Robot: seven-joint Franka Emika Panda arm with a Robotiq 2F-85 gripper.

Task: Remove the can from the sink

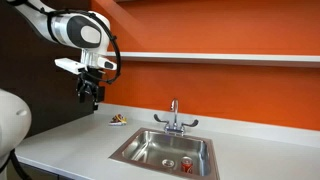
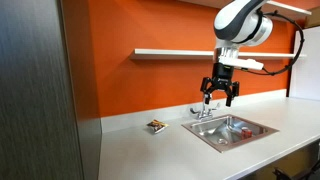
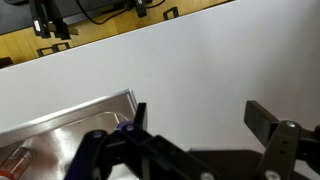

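Note:
The small red can (image 1: 186, 160) lies in the stainless steel sink (image 1: 148, 148), near the drain at the front of the basin. In an exterior view it shows as a red spot (image 2: 241, 131) inside the sink (image 2: 203, 131). The wrist view shows the can (image 3: 14, 158) at the lower left edge, in the sink's corner (image 3: 92, 113). My gripper (image 1: 90, 93) hangs high above the counter, off to the side of the sink and well apart from the can. Its fingers are spread and empty in both the exterior view (image 2: 220, 96) and the wrist view (image 3: 200, 118).
A chrome two-handled faucet (image 1: 173, 118) stands at the back of the sink. A small snack bag sits on the pale grey counter (image 1: 70, 140) beside the sink. An orange wall with a white shelf (image 1: 220, 56) is behind.

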